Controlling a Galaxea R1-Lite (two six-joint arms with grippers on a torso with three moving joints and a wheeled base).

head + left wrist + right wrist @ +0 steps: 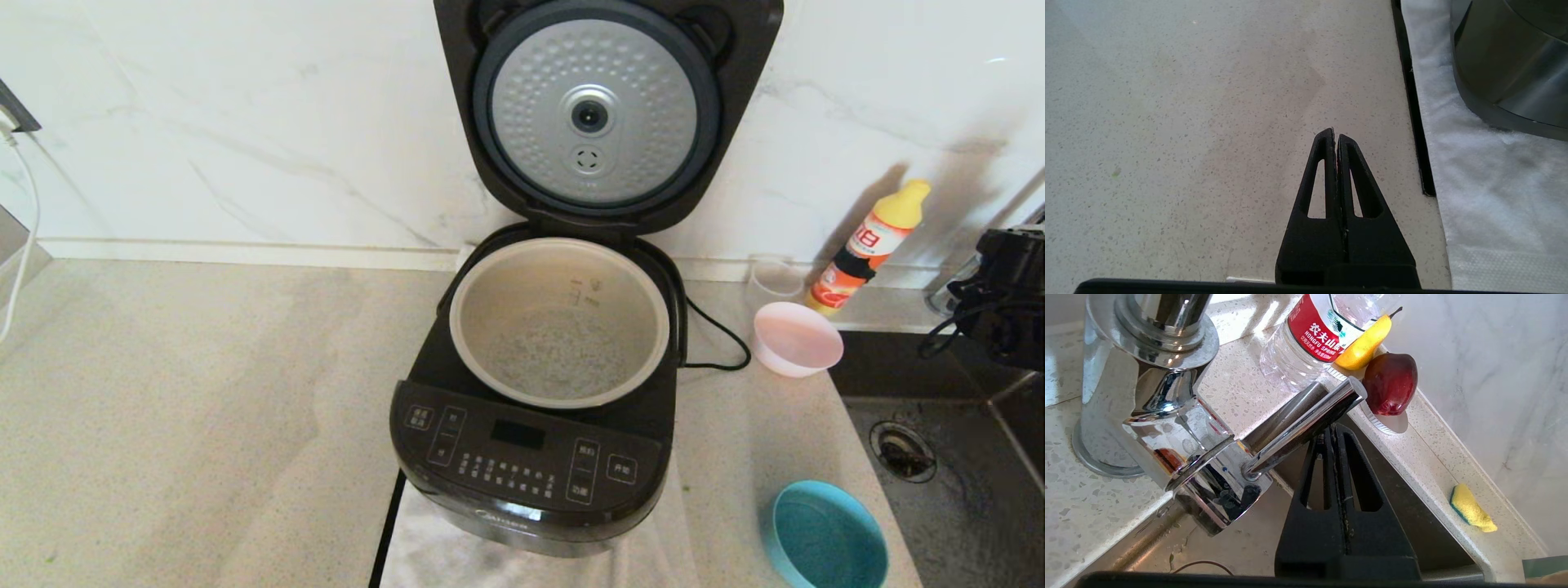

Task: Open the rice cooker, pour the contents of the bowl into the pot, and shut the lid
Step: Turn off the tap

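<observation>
Right wrist view shows the right gripper [1336, 430] with its black fingers [1349, 457] pressed flat together, grasping nothing, tucked under the chrome handle of a tap [1302, 420] above the sink [947, 482]. Around it, a clear water bottle [1306, 339], a dark red fruit [1390, 384] and a yellow sponge [1472, 508] are seen on the speckled ledge. In the head view this arm is seen at the right edge, well apart from the rice cooker [531, 465], which stands mid-surface on a white cloth [457, 547].

The lid [604, 106] is raised upright on its rear hinge, its dimpled silver disc facing forward; the pale round pot [559, 322] lies open with white grains at its bottom. An emptied pink bowl [796, 339] sits just beside the cooker on its right; a teal bowl [824, 539] lies nearer the front edge.

Closing is judged to remain: the lid lies up and leftward from the right fingers, its top edge out of frame, and the hinge runs side to side. The left gripper [1336, 136], likewise clenched and empty, hangs parked over the speckled surface [1188, 143]; this arm is nearer the cooker.
</observation>
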